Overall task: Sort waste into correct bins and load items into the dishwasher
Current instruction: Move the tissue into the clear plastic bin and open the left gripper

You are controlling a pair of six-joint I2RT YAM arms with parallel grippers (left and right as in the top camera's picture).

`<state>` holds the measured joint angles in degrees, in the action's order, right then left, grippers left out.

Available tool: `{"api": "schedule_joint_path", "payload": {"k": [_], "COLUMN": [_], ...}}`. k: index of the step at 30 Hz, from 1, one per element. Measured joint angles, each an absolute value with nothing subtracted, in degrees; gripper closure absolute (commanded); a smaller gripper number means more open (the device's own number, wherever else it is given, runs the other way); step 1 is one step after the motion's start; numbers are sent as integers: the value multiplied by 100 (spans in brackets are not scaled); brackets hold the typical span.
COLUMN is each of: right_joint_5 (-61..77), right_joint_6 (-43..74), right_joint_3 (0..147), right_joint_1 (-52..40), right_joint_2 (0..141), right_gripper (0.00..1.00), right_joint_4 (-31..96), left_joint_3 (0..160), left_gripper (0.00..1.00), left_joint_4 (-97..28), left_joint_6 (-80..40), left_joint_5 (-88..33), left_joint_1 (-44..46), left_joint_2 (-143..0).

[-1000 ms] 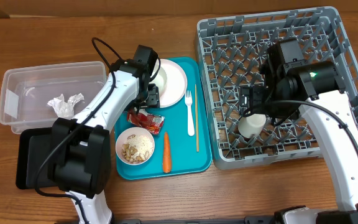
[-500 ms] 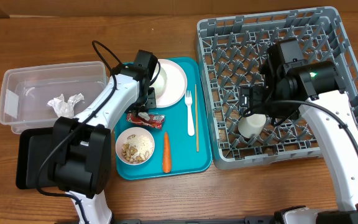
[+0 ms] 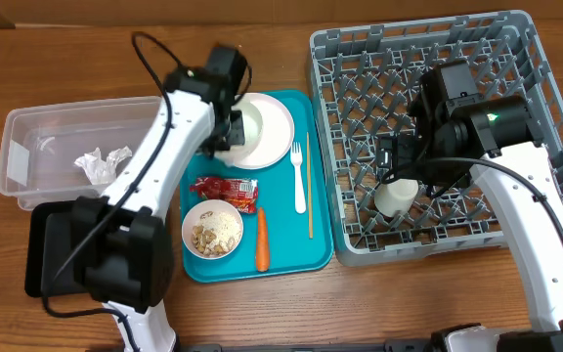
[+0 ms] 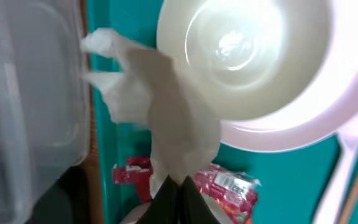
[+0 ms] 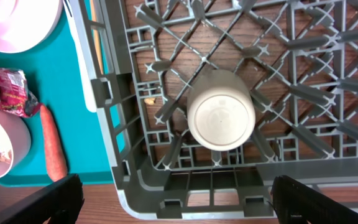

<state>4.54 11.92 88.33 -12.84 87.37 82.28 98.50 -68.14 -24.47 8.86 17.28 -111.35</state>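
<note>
1. wooden table [image 3: 262, 59]: carries everything.
2. grey dish rack [image 3: 545, 59]: fills the table's right side, back wall near the far edge.
3. teal tray [image 3: 281, 210]: mid-table, its right edge just beside the rack's left wall.
4. clear tub [image 3: 27, 147]: along the table's left edge. one crumpled napkin [image 3: 101, 164] lies on its floor, towards the right wall.
5. black tray [image 3: 52, 244]: near-left part of the table, back edge touching the tub, right side hidden under the left arm.
6. left gripper [image 4: 179, 193]: over the teal tray's far-left corner, jaws closed tight. it pinches a second white napkin [image 4: 160, 118], which hangs clear of the tray between the tub wall and the empty bowl.
7. right gripper [image 3: 397, 161]: over the rack's near-left corner, jaws spread wide, nothing between them, directly above the cup.
8. white plate [image 3: 277, 127]: far edge of the teal tray.
9. empty bowl [image 4: 247, 56]: sits on the plate's left half.
10. bowl of crumbs [image 3: 213, 230]: near-left corner of the teal tray.
11. small white cup [image 5: 220, 118]: upside down among the pegs, near-left corner of the rack.
12. red wrapper [image 3: 225, 189]: on the tray's left side, between plate and crumb bowl.
13. carrot [image 3: 261, 240]: near edge of the tray, just right of the crumb bowl.
14. white fork [image 3: 298, 176]: tray centre-right, tines towards the far edge.
15. wooden stick [image 3: 309, 186]: along the tray's right edge, just beside the fork.
</note>
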Motion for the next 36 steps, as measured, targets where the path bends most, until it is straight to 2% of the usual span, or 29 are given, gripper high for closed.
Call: {"api": "schedule_joint_path", "payload": {"k": [7, 14, 27, 36], "right_joint_5": [451, 451, 451, 454], "right_joint_6": [1194, 1192, 1192, 1192], "right_joint_3": [8833, 8833, 8833, 8833], "right_joint_1": [-1284, -1284, -1284, -1284], "right_joint_2": [8737, 8737, 8737, 8737], "right_gripper": [0, 0, 0, 0], "right_joint_4": [8232, 8228, 8232, 8235], "left_joint_3": [10549, 10551, 10551, 10328], "left_gripper": [96, 96, 96, 96], "left_joint_4": [-7671, -7520, -7583, -7483], "left_joint_6": [-2427, -2425, -2628, -2668], "left_joint_5": [886, 886, 733, 685], "left_joint_1": [1728, 1621, 117, -156], "left_joint_2": [-10982, -10947, -10812, -10809]}}
